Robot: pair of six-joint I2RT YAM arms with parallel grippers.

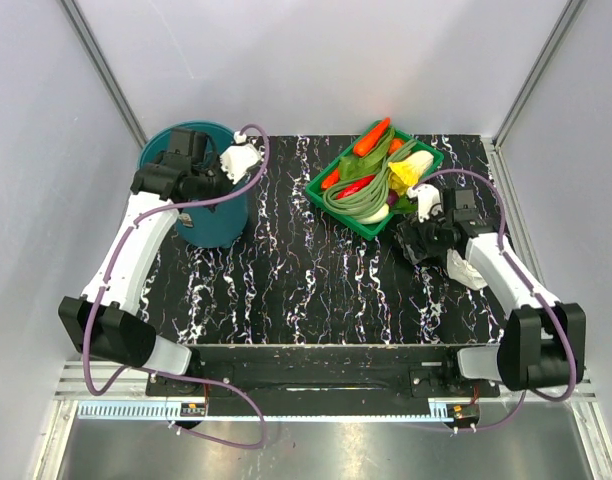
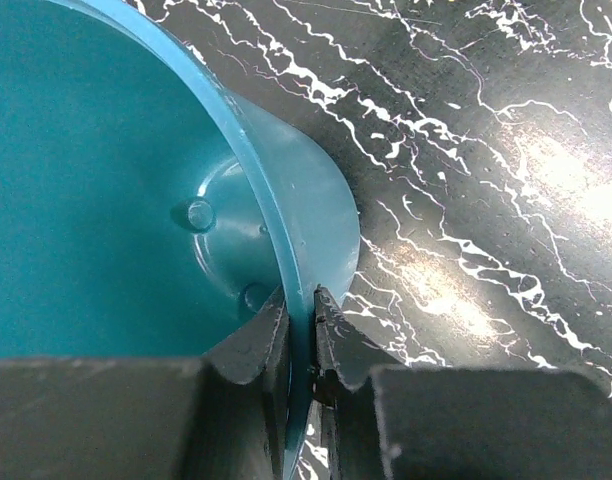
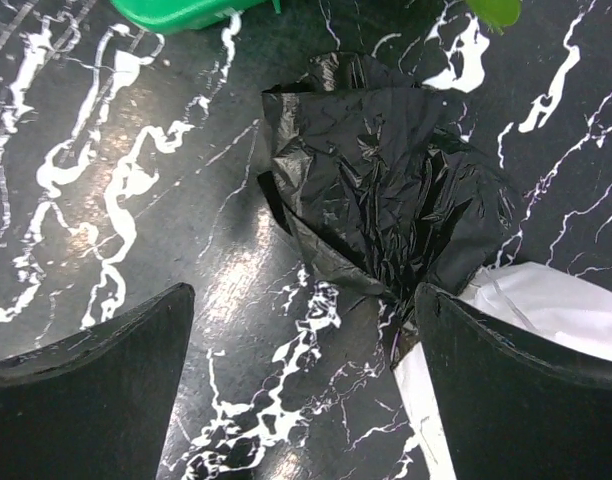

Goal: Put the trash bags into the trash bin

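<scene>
The trash bin (image 1: 214,225) is a round teal bucket at the table's back left. My left gripper (image 1: 191,170) reaches over its top edge. In the left wrist view that gripper (image 2: 301,330) is shut on the bin's thin rim (image 2: 286,240), one finger inside the wall and one outside. A crumpled glossy black trash bag (image 3: 386,190) lies on the marbled table at the right. My right gripper (image 3: 304,295) hovers open over the bag's near edge, with the bag's end reaching in between its fingers. From above, the right gripper (image 1: 418,238) sits beside the tray.
A shallow green tray (image 1: 341,212) of vegetables stands at the back centre-right, close to the bag; its corner (image 3: 176,12) shows in the right wrist view. A white wrinkly plastic wad (image 3: 556,300) lies against the bag, by the right finger. Grey walls enclose the table.
</scene>
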